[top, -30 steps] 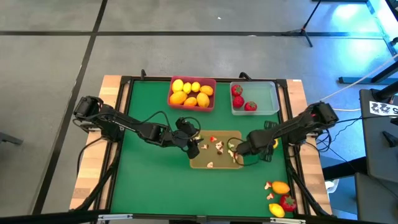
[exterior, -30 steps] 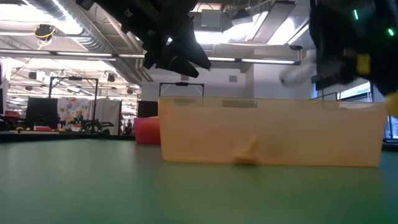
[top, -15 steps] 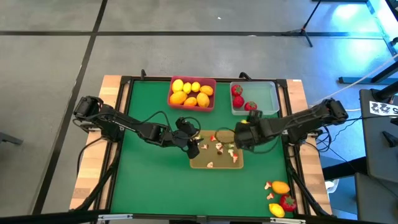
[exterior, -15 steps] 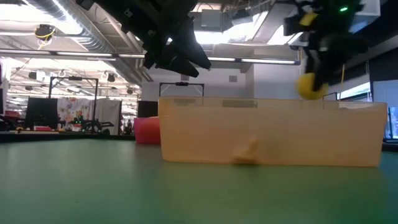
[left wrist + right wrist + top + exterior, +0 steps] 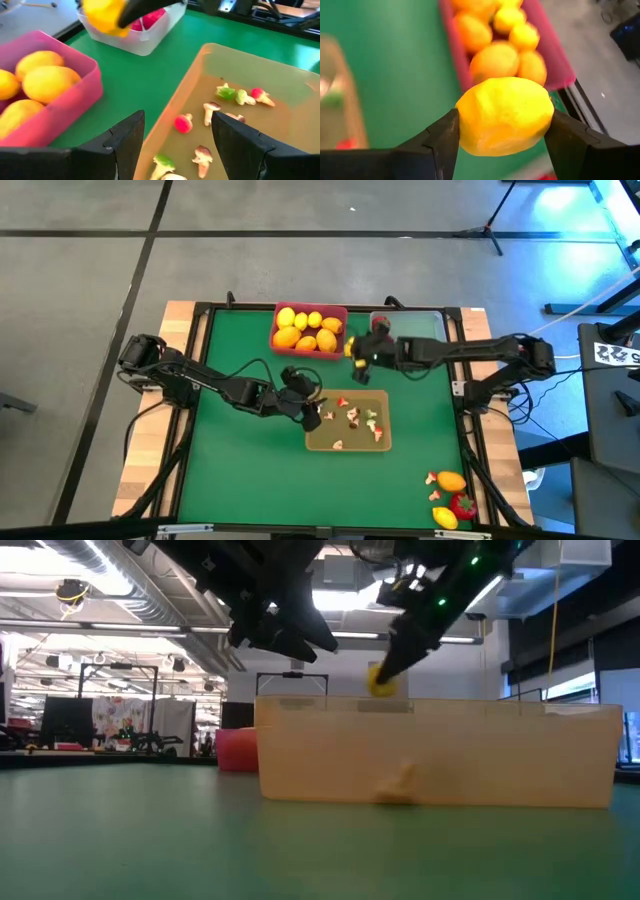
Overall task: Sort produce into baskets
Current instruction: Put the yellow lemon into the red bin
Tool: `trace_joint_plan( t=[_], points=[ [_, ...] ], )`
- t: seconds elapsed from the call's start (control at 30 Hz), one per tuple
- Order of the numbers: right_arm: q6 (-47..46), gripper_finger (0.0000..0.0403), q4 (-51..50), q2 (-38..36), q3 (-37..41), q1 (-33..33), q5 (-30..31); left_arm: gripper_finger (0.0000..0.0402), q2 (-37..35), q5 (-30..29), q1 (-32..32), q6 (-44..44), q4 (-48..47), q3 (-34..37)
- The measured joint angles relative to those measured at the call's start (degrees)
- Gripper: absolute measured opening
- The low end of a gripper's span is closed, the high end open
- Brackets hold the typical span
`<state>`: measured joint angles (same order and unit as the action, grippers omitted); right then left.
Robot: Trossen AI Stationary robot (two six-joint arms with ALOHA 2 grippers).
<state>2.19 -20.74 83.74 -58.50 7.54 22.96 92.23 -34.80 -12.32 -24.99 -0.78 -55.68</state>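
The right gripper (image 5: 502,150) squeezes a yellow lemon (image 5: 504,116) between its two fingers. In the high view the lemon (image 5: 352,350) hangs in the air just past the corner of the pink basket (image 5: 342,345), with green mat under it. The right gripper (image 5: 358,352) reaches there across the clear basket (image 5: 432,330), and its arm covers some of the red fruit inside.

The left gripper (image 5: 172,142) has its fingers apart and nothing between them. It hangs over the edge of the tan basket (image 5: 196,65), on the side near the pink basket (image 5: 80,95). In the high view the left gripper (image 5: 308,412) is at that same tan basket (image 5: 345,442) edge.

Bare green mat (image 5: 240,470) lies wide open on the left side and in front. Only a thin strip of mat runs between the pink basket and the tan one.

The pink basket holds more lemons (image 5: 305,330). Little mushroom bits (image 5: 352,418) lie in the tan basket. A few loose pieces (image 5: 450,498) sit by the front right corner of the mat.

In the low view the tan basket wall (image 5: 435,755) blocks what lies behind it, and the pieces inside show only as a blur.
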Motion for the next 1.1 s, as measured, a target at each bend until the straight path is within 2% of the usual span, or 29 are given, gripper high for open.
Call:
trace_joint_plan(
  t=[0.23, 0.57, 0.73, 0.87, 0.97, 1.1],
  points=[
    [-0.1, 0.0236, 17.2, 0.3, 4.4, 9.4, -7.7, 0.0225, 0.0, -4.2, 0.1, 4.0, 0.2, 0.0],
    [-0.4, 0.0295, 32.9, 9.3, 4.8, 13.3, -8.5, 0.0225, 0.0, -5.0, 3.0, 8.8, -0.2, 0.0],
    [1.0, 0.0340, 32.7, 12.2, 2.6, 13.2, -4.7, 0.0225, 0.0, -5.0, 3.9, 10.8, -0.2, 0.0],
    [3.3, 0.0367, 32.1, 11.9, 2.5, 13.1, -4.6, 0.0225, 0.0, -5.0, 4.0, 11.7, -0.2, 0.0],
    [6.5, 0.0378, 29.0, 9.9, 2.5, 13.1, -4.6, 0.0225, 0.0, -5.0, 3.8, 11.3, -0.2, 0.0],
    [7.1, 0.0382, 19.0, 4.2, 2.5, 11.2, -4.5, 0.0225, 0.0, -4.9, 3.1, 10.5, -0.2, 0.0]
  ],
)
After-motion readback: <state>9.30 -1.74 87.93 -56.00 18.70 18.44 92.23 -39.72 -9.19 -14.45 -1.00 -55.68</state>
